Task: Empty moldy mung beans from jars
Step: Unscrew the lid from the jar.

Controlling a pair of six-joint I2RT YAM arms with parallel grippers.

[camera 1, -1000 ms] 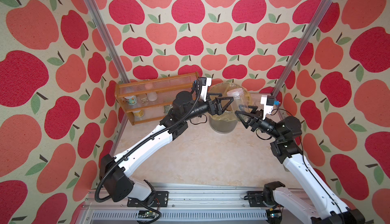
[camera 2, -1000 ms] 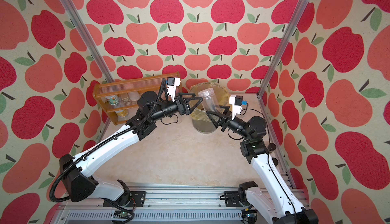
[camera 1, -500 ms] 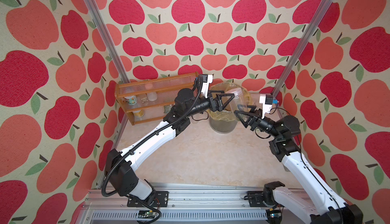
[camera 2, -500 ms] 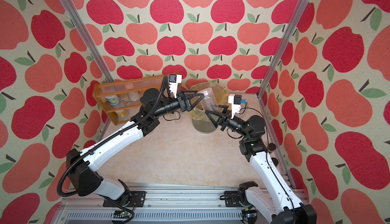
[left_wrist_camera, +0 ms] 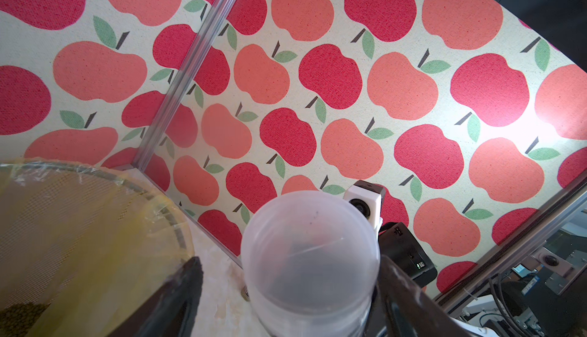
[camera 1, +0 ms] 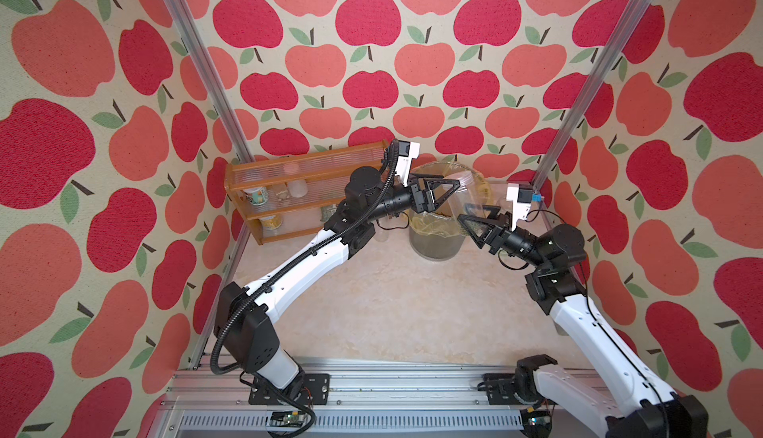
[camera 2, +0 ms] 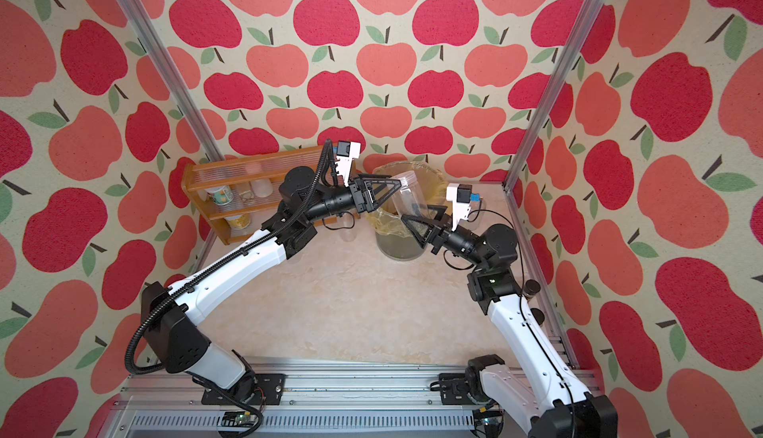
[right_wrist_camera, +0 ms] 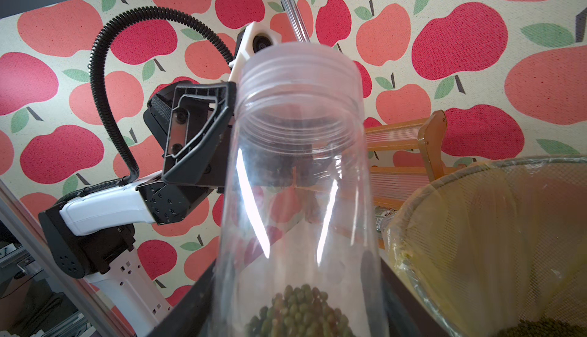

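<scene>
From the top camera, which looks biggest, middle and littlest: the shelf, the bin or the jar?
Largest: shelf
Then: bin
Smallest: jar, though held up nearer the camera

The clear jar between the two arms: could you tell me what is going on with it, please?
The right pincer grips a lidded clear jar by its base, next to the yellow-lined bin. Mung beans sit at the jar's held end. The left pincer straddles the neck, not closed on it.
</scene>
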